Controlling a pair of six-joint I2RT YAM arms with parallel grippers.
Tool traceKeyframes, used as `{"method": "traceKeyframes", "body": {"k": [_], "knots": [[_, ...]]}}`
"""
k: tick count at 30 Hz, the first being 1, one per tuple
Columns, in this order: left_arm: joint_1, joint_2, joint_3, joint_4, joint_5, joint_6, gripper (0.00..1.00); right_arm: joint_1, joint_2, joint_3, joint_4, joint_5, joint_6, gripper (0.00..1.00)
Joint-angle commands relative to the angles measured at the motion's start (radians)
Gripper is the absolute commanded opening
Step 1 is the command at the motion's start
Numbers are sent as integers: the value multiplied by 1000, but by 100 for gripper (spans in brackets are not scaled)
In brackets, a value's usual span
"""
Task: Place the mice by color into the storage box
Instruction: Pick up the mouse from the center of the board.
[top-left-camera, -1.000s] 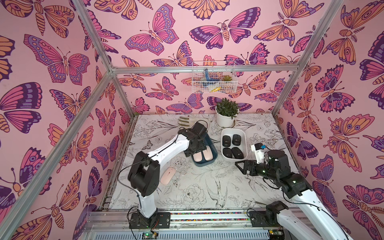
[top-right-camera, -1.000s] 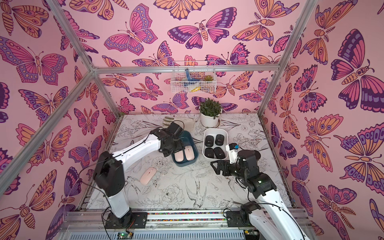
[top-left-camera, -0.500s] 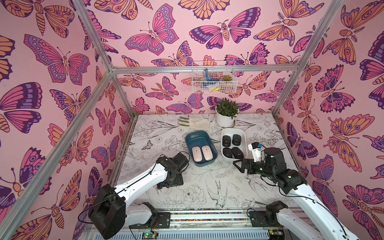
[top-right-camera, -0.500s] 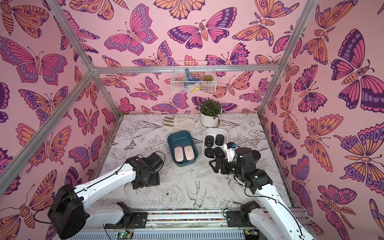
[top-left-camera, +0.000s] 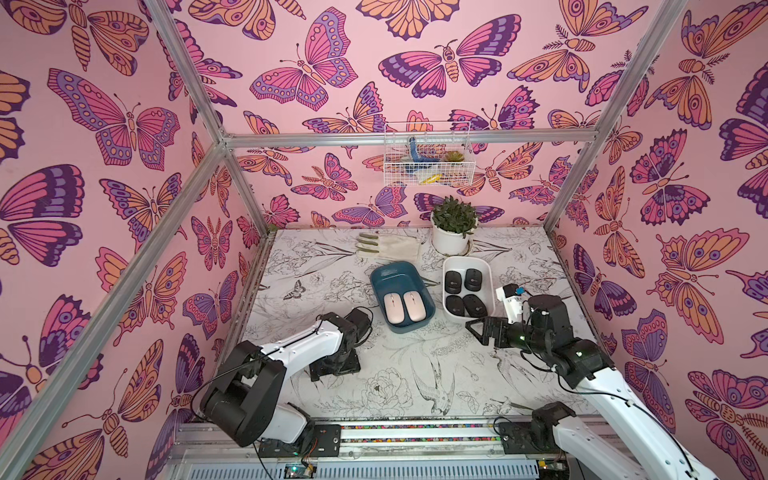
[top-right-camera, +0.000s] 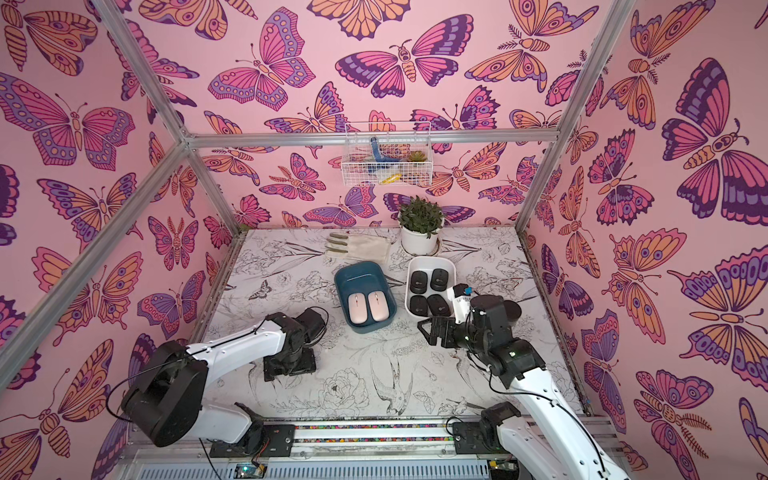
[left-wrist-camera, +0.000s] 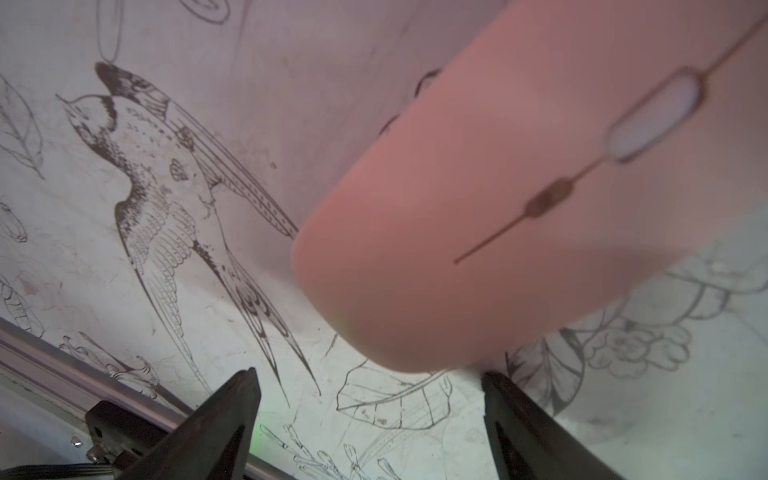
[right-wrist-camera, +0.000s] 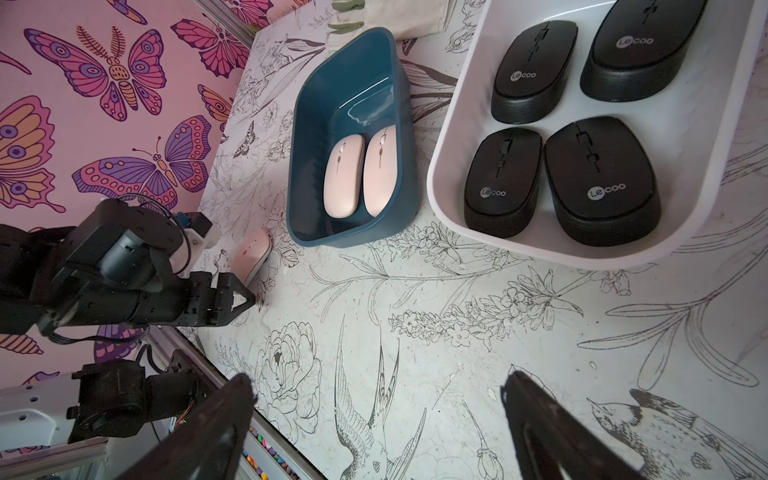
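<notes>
The third pale-pink mouse (left-wrist-camera: 519, 199) lies flat on the surface (top-left-camera: 415, 365), outside both boxes. In the left wrist view it fills the area just ahead of the left claw (left-wrist-camera: 370, 399), whose jaws stand wide apart with the near end of the mouse between and just beyond the fingertips (left-wrist-camera: 245, 382); no finger touches it. In the right wrist view the same mouse (right-wrist-camera: 251, 253) shows beside the near corner of the blue box (right-wrist-camera: 353, 232), partly hidden by the left arm. In both top views the left arm covers it.

Two pale-pink mice (top-left-camera: 402, 307) lie side by side in the near half of the blue box (top-left-camera: 392, 272), long axes parallel. Four black mice (top-left-camera: 464, 293) lie in the white box (top-left-camera: 467, 261), arranged two by two. The white box stands just right of the blue box, the two close together without touching.

The right claw (top-left-camera: 478, 330) hangs above the surface near the front edge of the white box, pointing toward the centre. Its jaws are spread wide and hold nothing, as the right wrist view confirms (right-wrist-camera: 378, 399).

At the rear of the surface lie a glove (top-left-camera: 388, 245) and a potted plant (top-left-camera: 453, 228). A wire basket (top-left-camera: 428, 156) hangs on the back wall.
</notes>
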Motion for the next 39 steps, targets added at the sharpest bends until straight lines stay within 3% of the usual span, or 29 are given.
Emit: {"method": "traceKeyframes", "body": {"k": [1,9,22,31,39], "knots": [[42,17,16,40,-20,54,89,1,-12,32,-5,-11,6,96],[154,62,50,92,-15,153,89,1,-12,31,-11,-2,9,96],[246,116,95,170,22,218,87,0,-10,45,-19,4,12,96],[247,124,85,201,47,222,61,1,-9,44,-19,5,14,96],[221,-3,106,186,139,191,57,1,-5,34,-6,3,17,96]]}}
